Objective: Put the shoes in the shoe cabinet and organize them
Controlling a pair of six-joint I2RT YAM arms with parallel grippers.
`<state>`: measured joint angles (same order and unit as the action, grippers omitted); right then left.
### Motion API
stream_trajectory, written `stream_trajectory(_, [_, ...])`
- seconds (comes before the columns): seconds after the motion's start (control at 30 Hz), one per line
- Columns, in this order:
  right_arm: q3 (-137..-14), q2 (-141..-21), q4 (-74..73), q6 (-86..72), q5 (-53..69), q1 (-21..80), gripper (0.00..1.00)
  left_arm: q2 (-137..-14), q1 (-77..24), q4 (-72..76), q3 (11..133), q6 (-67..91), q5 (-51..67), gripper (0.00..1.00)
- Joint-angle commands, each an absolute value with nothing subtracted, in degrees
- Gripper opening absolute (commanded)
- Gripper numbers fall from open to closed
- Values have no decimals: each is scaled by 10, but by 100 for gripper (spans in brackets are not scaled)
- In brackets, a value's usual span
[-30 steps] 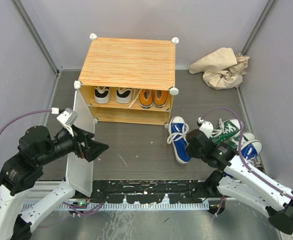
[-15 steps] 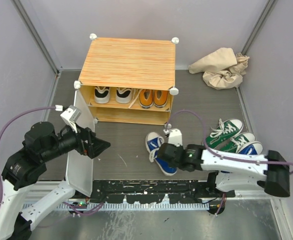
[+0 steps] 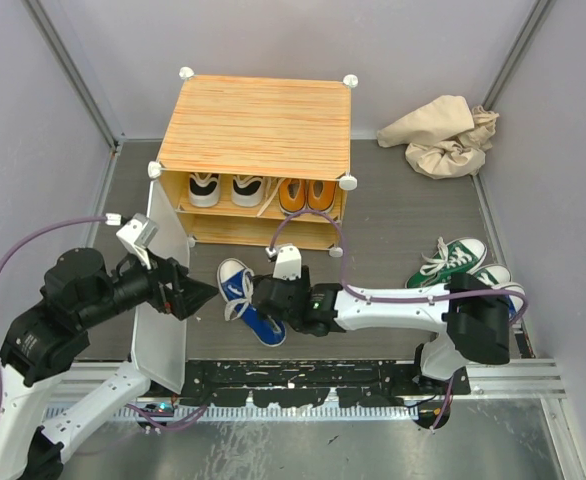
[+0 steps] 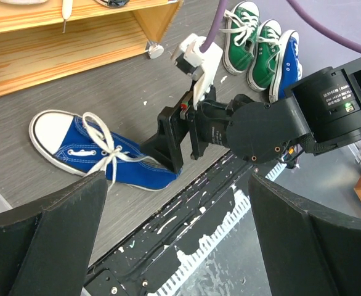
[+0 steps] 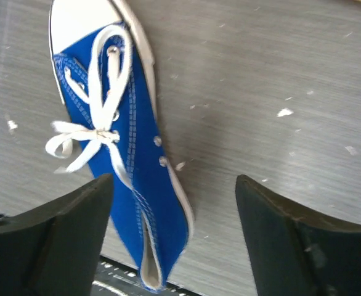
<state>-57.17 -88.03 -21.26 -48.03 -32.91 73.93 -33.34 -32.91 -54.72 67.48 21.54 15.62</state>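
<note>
The right tool [image 5: 171, 197] hangs spread wide over a blue shoe [image 3: 245, 298] lying on the surface [image 3: 393, 230], at six o'clock from the shoe cabinet [image 3: 258, 125]. At the shoe's nine o'clock the left tool [image 3: 195, 293] is spread as well, beside the cabinet's open white door [image 3: 163, 345].

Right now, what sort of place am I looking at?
Probably a robot test cell, not a real home: plain grey panel walls, two robot arms on a metal rail, and a small shoe cabinet on the tabletop.

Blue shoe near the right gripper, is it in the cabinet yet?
No, the blue shoe lies on the table in front of the cabinet.
</note>
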Motion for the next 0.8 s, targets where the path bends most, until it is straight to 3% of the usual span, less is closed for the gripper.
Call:
stream_trajectory(0.0, [-586, -847, -288, -535, -452, 740, 93, -314, -330, -529, 670, 200, 165, 98])
stream_trajectory(0.07, [-588, -828, -360, -562, -484, 737, 100, -306, -330, -524, 664, 195, 165, 98])
stream_trajectory(0.27, [-547, -732, -521, -642, -489, 654, 100, -295, -330, -517, 653, 182, 192, 98])
stream_trajectory(0.5, [-465, -565, -525, -561, -442, 408, 100, -285, -330, -488, 640, 184, 230, 98])
stream_trajectory(0.67, [-462, -573, -495, -451, -328, 196, 100, -287, -330, -442, 625, 203, 280, 98])
stream_trajectory(0.77, [-458, -592, -484, -449, -302, 140, 100, -284, -330, -441, 623, 202, 289, 98])
